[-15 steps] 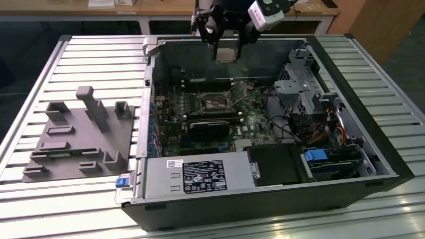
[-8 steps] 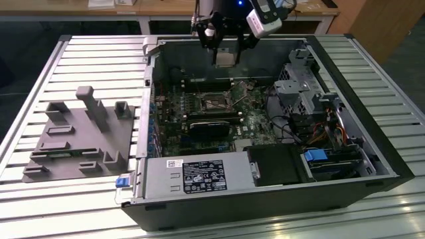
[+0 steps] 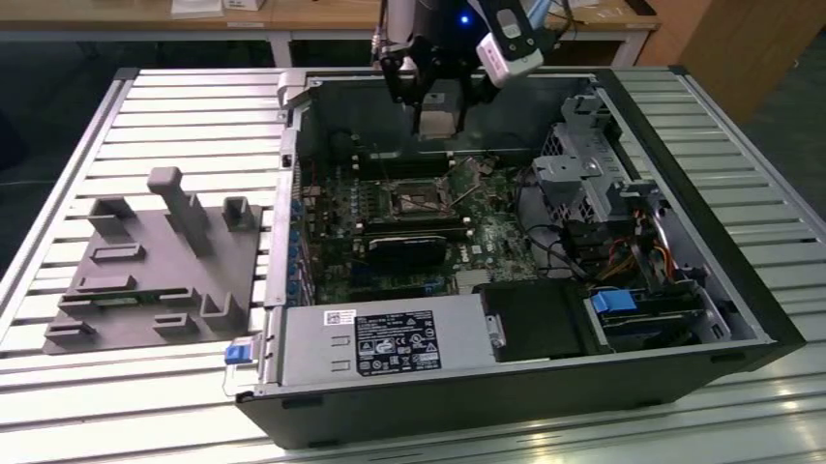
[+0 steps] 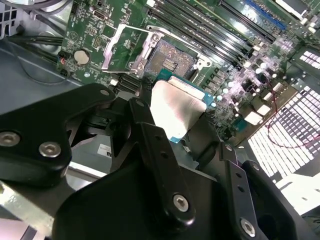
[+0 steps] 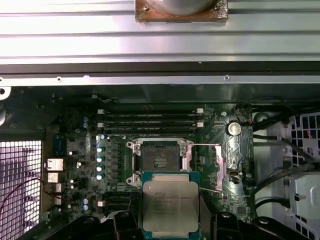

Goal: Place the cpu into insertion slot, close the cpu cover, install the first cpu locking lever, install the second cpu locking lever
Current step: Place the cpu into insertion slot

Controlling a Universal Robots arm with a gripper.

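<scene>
First wrist view: picks out the cpu point(image 5: 170, 202), dull silver top facing the camera, green edge showing round it. Is pinched at two opposite edges between the black fingers point(image 5: 125, 222) of the gripper point(image 5: 172, 227), closed only to the chip's width and gripping nothing else. Shows the same hold in the second wrist view, with the cpu point(image 4: 177, 110) tilted between the fingers point(image 4: 145, 125) of the gripper point(image 4: 176, 127). Hangs in the air, apart from the insertion slot point(image 5: 160, 160), which lies bare with its contact field exposed point(image 4: 167, 60). Finds the cpu cover point(image 5: 219, 162) swung up off the slot on its hinge, seen as an open silvery frame point(image 4: 148, 50) just beside the slot, with a coin cell point(image 4: 80, 57) near it on the green motherboard point(image 4: 100, 20). Adds a row of long memory slots point(image 5: 150, 120) beside the slot. Puts the gripper point(image 3: 439, 97) and cpu point(image 3: 439, 121) at the upper middle of the exterior frame, well above the slot point(image 3: 416, 201) at frame centre. Shows the open computer case point(image 3: 516, 396) across the middle and the exterior view's right, a black block point(image 3: 406, 253) just below the slot, a grey moulded fixture point(image 3: 155, 280) at the exterior view's left, all on a slatted table point(image 3: 193, 116).
</scene>
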